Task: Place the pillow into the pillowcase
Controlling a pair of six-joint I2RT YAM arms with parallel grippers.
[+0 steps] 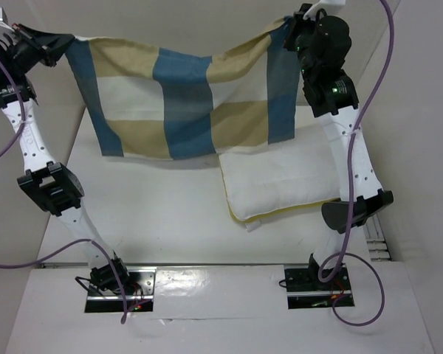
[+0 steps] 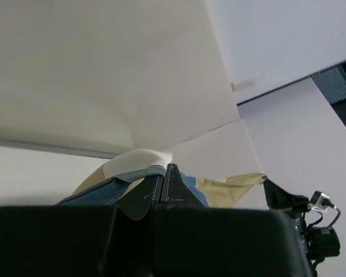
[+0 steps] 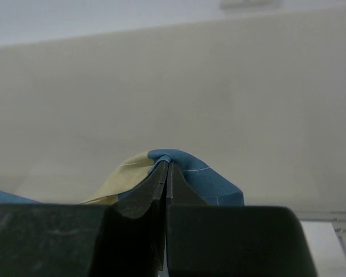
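The checked pillowcase [image 1: 184,99] of blue, tan and cream blocks hangs stretched in the air between my two grippers. My left gripper [image 1: 65,38] is shut on its upper left corner. My right gripper [image 1: 288,28] is shut on its upper right corner. The white pillow [image 1: 280,181] with a yellow edge lies flat on the table at the right, below and in front of the hanging pillowcase, partly behind my right arm. In the left wrist view the jaws [image 2: 165,172] pinch blue and cream cloth [image 2: 127,164]. In the right wrist view the jaws [image 3: 165,166] pinch blue and tan cloth [image 3: 190,167].
White walls enclose the table on the left, back and right. My right arm's elbow [image 1: 354,210] hangs over the pillow's right end. The white table surface [image 1: 155,214] lies to the left of the pillow.
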